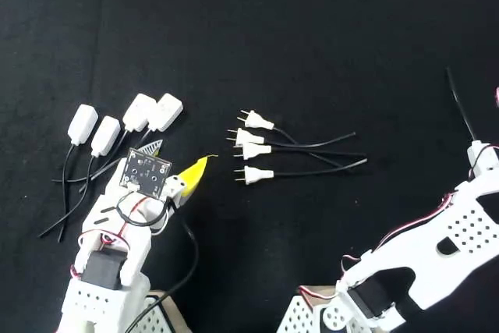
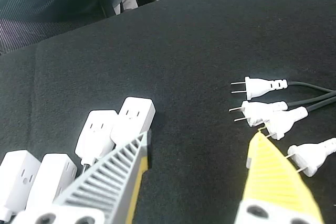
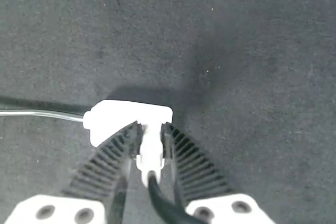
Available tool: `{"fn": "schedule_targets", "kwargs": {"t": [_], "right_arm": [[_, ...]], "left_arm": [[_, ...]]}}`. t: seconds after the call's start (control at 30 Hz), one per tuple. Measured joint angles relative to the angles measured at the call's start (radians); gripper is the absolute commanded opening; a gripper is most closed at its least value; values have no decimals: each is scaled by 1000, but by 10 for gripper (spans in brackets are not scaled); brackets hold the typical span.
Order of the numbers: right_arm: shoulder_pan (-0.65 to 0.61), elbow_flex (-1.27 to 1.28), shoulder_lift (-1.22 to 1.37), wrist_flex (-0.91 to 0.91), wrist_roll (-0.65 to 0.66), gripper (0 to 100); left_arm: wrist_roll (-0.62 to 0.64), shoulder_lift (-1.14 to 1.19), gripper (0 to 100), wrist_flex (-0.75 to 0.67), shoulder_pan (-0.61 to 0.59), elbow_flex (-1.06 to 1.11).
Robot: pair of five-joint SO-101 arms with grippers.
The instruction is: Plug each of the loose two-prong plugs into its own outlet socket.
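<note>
Several white two-prong plugs [image 1: 253, 150] with black cords lie side by side mid-table, prongs pointing left; they also show in the left wrist view [image 2: 268, 111]. Several white outlet sockets [image 1: 125, 122] sit in a row at the left [image 2: 118, 129]. My left gripper [image 1: 178, 155] hovers open between sockets and plugs, its yellow finger [image 2: 273, 177] close to the plugs, holding nothing [image 2: 199, 137]. My right gripper [image 3: 151, 127] is shut on a white plug [image 3: 151, 153], which is pushed against a white socket [image 3: 128, 119] lying on the cloth.
A black cloth [image 1: 312, 44] covers the table. The right arm [image 1: 460, 224] reaches toward the right edge, where a thin black cord [image 1: 460, 107] runs. The sockets' black cords [image 1: 70, 185] trail beside the left arm.
</note>
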Motion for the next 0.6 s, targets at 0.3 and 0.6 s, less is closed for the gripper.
{"fn": "schedule_targets", "kwargs": {"t": [0.3, 0.6], "right_arm": [[0, -21, 52, -26, 0, 11], [9, -28, 104, -104, 29, 11]], "left_arm": [[0, 0, 300, 0, 0, 0], [0, 0, 300, 0, 0, 0]]}}
